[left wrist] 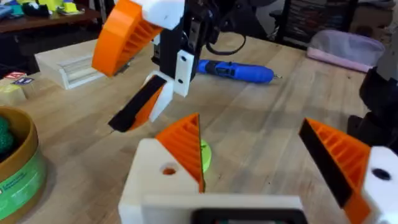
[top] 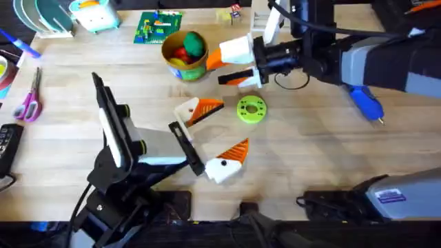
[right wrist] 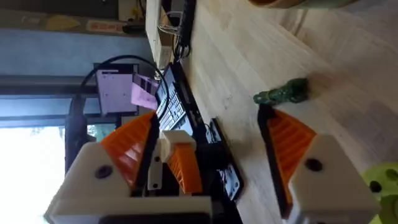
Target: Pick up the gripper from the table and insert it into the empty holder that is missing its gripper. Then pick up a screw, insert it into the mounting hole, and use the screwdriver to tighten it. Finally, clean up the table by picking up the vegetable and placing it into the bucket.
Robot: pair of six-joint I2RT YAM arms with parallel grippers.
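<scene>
At the far left edge of the table lie purple-handled scissors, close to the black remote. The left arm rises from the lower left, and the left gripper sits low over the middle of the table with its white, orange-padded fingers spread wide and nothing between them. Above and slightly left of it, toward the far side of the table, stands the bucket, upright, with rounded red, green and yellow toys inside; the left wrist view catches its green band at the frame edge. Just right of the left gripper's far finger lies a lime-green disc with holes, flat on the wood. The right arm reaches in from the right across the table, and the right gripper hangs just beside the bucket, its fingers parted, one high and one low, gripping nothing. In the right wrist view the vegetable lies on the bare wood near the tip of one of those fingers; whether it touches it cannot be told. Farther right, partly under the right arm, the screwdriver lies flat on the table, untouched, its metal tip pointing toward the near right
</scene>
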